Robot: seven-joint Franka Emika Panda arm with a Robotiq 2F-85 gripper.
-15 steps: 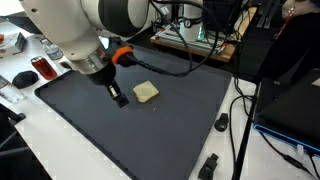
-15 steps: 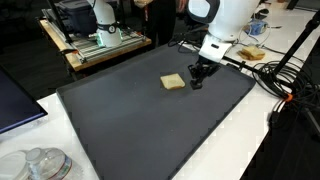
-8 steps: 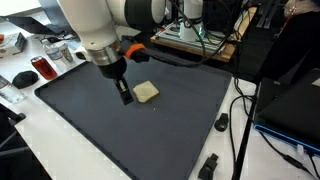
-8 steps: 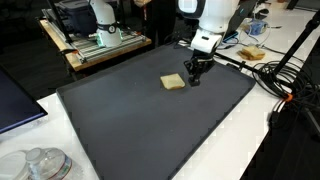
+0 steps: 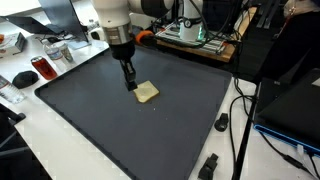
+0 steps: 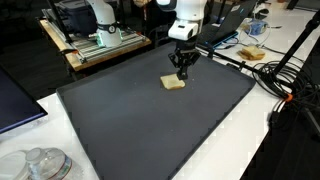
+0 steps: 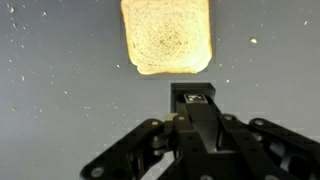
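Note:
A slice of toast (image 5: 146, 92) lies flat on the dark grey mat (image 5: 100, 130); it also shows in the other exterior view (image 6: 173, 83) and at the top of the wrist view (image 7: 166, 36). My gripper (image 5: 131, 83) is closed on a black object, its closed fingertips (image 7: 192, 92) just beside the slice's near edge, low over the mat. In an exterior view the fingertips (image 6: 183, 75) hang right by the slice's far corner. Whether they touch the toast cannot be told.
The mat (image 6: 130, 120) covers a white table. A red object (image 5: 41, 67) and small items sit by the mat's far corner. Cables (image 5: 240, 120) and black knobs (image 5: 221, 123) lie along one side. More bread (image 6: 250, 54) and a clear container (image 6: 40, 163) stand off the mat.
The arm has swung across the mat toward the toast; the closed gripper has moved from a little away from the slice to right beside its edge. The toast has not moved.

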